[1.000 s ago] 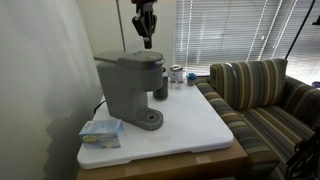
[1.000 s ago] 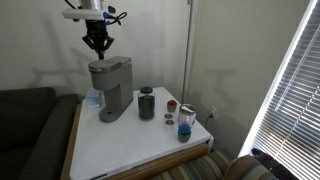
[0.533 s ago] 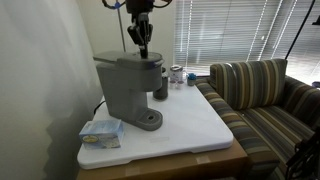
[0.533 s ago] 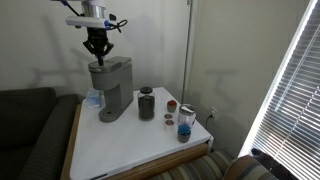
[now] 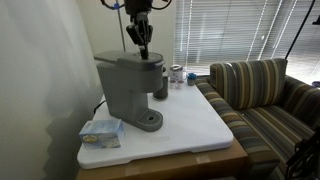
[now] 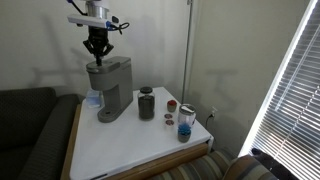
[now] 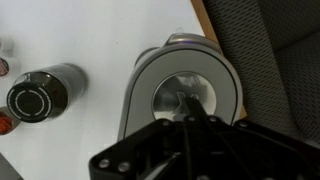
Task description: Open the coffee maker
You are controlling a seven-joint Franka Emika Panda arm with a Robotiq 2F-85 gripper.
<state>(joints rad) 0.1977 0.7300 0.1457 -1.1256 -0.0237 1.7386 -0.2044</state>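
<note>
The coffee maker stands upright on the white surface, its long axis vertical and its brew head overhanging toward the striped sofa. The hand, fingertips clenched together and gripping nothing, is at its lid.

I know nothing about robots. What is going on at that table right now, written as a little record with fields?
Setting: white table beside a striped sofa, with window blinds behind
Main item: grey coffee maker, lid down
Claw: the claw points down right over the lid, fingers apparently closed together; contact cannot be told
Beside the machine: dark jar, small jars
By its base: blue-and-white packet
</note>
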